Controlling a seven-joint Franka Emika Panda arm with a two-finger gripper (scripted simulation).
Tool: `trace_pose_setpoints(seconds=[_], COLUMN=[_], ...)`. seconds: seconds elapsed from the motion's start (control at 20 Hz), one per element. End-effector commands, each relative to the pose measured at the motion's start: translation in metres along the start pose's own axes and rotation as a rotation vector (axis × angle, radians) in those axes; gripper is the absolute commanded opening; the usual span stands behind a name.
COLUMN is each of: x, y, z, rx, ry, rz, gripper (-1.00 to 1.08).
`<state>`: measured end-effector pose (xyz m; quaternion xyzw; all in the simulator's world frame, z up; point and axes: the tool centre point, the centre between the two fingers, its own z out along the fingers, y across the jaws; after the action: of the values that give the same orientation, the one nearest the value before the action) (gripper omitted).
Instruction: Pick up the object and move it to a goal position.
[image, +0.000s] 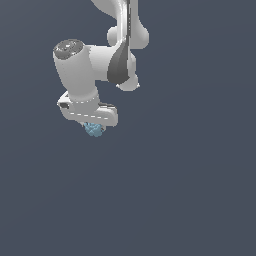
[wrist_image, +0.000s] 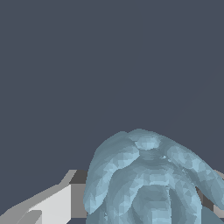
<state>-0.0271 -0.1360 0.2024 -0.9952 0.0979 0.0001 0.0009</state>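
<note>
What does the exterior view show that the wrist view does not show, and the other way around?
Only the exterior view shows much of the white arm and the gripper from outside, with the pale blue lump peeking out beneath it. Only the wrist view shows the lump's bumpy, lobed surface up close, with a finger on each side of it. Both show the lump at the gripper against a plain dark background.

A small pale blue lump (image: 93, 129) with a bumpy, petal-like folded surface (wrist_image: 148, 179) sits tucked right under the white arm's end.
</note>
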Motion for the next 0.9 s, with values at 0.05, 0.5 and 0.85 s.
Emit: trace_pose_setpoints(seconds=[0.05, 0.5, 0.85], x=[-0.013, -0.044, -0.062], y=[0.018, 0.065, 0.096], z=[-0.038, -0.135, -0.199], rx=[0.0, 0.001, 0.0], ry=[0.0, 0.0, 0.0], rz=[0.0, 0.0, 0.0], gripper=[-1.0, -1.0, -1.0])
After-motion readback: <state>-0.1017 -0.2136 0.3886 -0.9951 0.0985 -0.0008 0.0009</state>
